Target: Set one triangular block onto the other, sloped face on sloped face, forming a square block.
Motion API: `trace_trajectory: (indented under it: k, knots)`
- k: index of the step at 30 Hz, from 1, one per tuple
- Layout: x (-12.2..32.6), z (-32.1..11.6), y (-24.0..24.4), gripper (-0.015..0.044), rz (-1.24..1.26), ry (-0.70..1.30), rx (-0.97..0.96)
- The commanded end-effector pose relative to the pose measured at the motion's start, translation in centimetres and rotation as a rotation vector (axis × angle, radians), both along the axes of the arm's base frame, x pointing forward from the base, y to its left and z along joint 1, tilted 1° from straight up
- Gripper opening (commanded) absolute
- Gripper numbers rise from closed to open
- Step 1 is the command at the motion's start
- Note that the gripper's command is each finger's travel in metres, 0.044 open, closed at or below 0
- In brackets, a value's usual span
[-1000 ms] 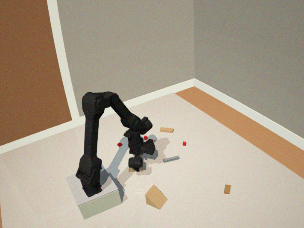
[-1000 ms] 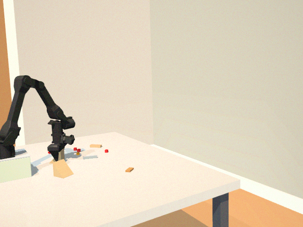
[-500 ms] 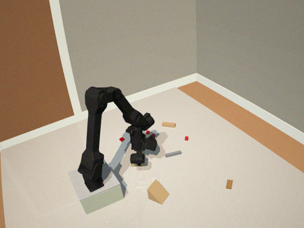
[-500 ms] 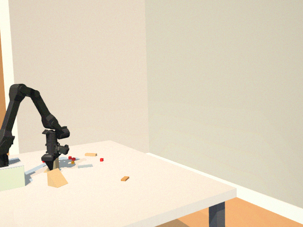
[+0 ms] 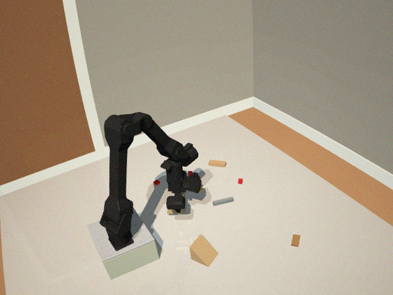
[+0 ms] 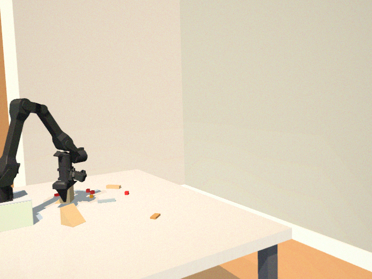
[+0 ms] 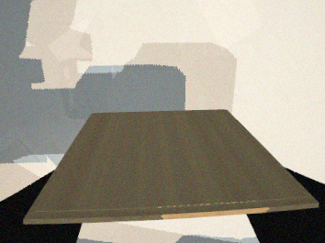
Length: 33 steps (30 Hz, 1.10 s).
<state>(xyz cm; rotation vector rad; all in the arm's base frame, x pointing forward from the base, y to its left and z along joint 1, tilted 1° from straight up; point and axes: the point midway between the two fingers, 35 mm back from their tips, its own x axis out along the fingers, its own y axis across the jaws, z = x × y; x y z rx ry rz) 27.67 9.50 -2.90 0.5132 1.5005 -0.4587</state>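
Note:
One tan triangular block [image 5: 172, 211] [image 6: 70, 194] [image 7: 170, 161] is between the fingers, its near side shaded brown in the wrist view. My gripper [image 5: 177, 209] [image 6: 67, 197] [image 7: 162, 157] points down and is shut on this block, one finger at each end. The block is at table level; whether it touches the table is hard to tell. The fingertips are partly hidden behind it. The other triangular block [image 5: 205, 250] [image 6: 72, 216] rests on the table nearer the top and exterior views, turned at an angle, apart from the held one.
A grey bar [image 5: 223, 201] [image 6: 106, 200], a pale wooden bar [image 5: 217, 163] [image 6: 113, 186] and a red cube [image 5: 240, 180] [image 6: 126, 192] lie beyond the gripper. Small red pieces and a yellow one [image 6: 91, 196] lie closer. An orange-brown block [image 5: 295, 240] [image 6: 154, 216] lies far right.

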Motion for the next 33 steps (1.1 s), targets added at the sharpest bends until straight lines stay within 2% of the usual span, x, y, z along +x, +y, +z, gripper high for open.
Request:
trace_trajectory:
  k: [1, 17, 33]
  knots:
    - [0.12, 0.81, 0.01, 0.0, 0.001, -0.007, 0.002]
    - [0.01, 0.46, -0.01, 0.0, -0.072, 0.002, 0.003]
    - [-0.03, 0.45, -0.04, 0.0, -0.581, 0.016, 0.018]
